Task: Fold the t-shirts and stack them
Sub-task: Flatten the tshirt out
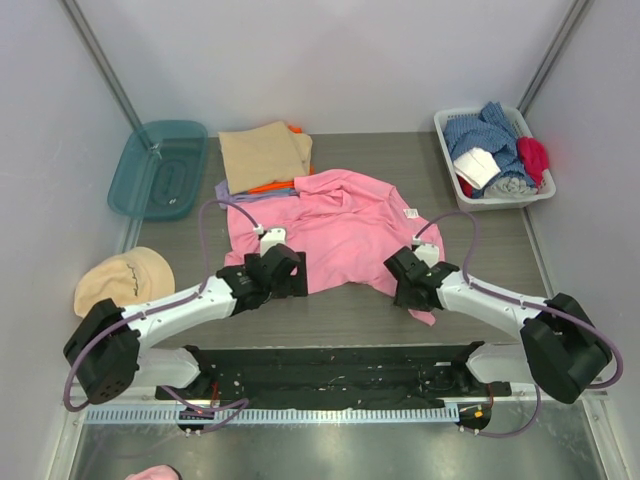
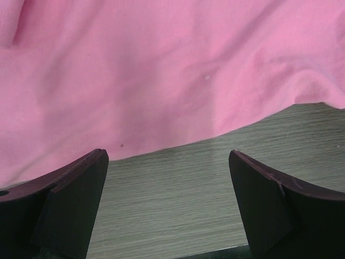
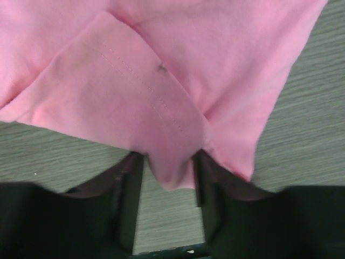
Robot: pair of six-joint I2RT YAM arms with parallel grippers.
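Your pink shirt (image 1: 335, 225) lies crumpled in the middle of the table (image 1: 340, 315). Your left claw (image 2: 167, 162) is spread wide over bare wood, just beside the shirt's near edge. Your right claw (image 3: 168, 162) pinches a stitched corner of the pink shirt. At the back, the tan shirt (image 1: 265, 155) sits folded on the orange shirt (image 1: 272, 186) and the lilac shirt (image 1: 225, 190)

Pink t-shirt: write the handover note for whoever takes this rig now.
Left gripper: open, empty, at the near edge of the pink t-shirt.
Right gripper: jaws narrowed around a corner of it; grip unconfirmed.
Done: tan t-shirt, orange t-shirt and lilac t-shirt folded and stacked, far left of the table.
Left: fold the pink one, lying crumpled mid-table, and stack it.
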